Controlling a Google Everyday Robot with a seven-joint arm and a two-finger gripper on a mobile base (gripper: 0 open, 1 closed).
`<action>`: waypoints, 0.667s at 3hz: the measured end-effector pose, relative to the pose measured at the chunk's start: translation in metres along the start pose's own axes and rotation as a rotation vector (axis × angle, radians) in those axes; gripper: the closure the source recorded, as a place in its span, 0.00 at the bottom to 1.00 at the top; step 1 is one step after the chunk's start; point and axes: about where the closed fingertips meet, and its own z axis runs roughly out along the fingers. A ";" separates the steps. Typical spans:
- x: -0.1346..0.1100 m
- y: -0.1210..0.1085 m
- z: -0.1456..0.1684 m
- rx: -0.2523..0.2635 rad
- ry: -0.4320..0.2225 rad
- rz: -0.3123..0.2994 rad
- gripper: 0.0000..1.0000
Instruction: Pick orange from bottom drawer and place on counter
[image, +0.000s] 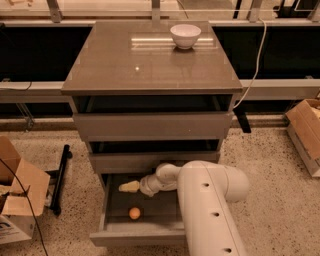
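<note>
The bottom drawer (137, 234) is pulled open at the foot of the cabinet. The small orange (134, 213) lies on its floor near the front, left of centre. My gripper (128, 187) reaches into the drawer from the right, pointing left, above and behind the orange and apart from it. My white arm (210, 210) covers the drawer's right side. The glossy counter (125, 60) tops the cabinet.
A white bowl (185, 35) stands at the counter's back right. The two upper drawers (152, 125) are slightly open. Cardboard boxes sit on the floor at left (17, 200) and right (306, 132). A black bar (61, 175) lies left of the cabinet.
</note>
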 end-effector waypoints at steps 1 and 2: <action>0.028 -0.016 0.002 0.047 0.041 0.067 0.00; 0.052 -0.033 0.018 0.079 0.112 0.131 0.00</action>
